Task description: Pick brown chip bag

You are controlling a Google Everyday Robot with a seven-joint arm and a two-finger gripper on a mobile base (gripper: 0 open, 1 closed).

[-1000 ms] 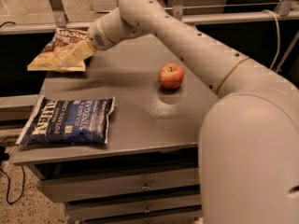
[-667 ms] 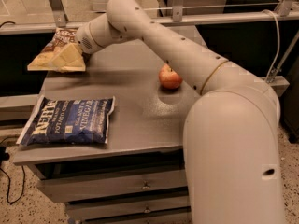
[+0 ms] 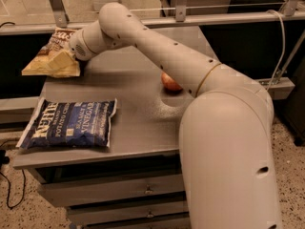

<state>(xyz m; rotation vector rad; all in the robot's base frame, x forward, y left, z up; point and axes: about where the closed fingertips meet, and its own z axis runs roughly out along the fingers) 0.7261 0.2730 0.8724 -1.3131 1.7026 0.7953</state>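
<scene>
The brown chip bag [image 3: 51, 56], tan-yellow with a dark brown lettered end, lies at the far left corner of the grey table [image 3: 128, 99], partly over its left edge. My gripper [image 3: 72, 51] is at the bag's right side, at the end of the long white arm; its fingers are hidden behind the wrist and the bag.
A blue salt and vinegar chip bag [image 3: 69, 124] lies flat at the front left of the table. An apple [image 3: 169, 83] sits mid-table, partly hidden behind my arm. A metal rail [image 3: 190, 18] runs along the back. Drawers are below the tabletop.
My arm has swung further left, so the wrist is now right against the brown chip bag. The blue bag and the apple have not moved.
</scene>
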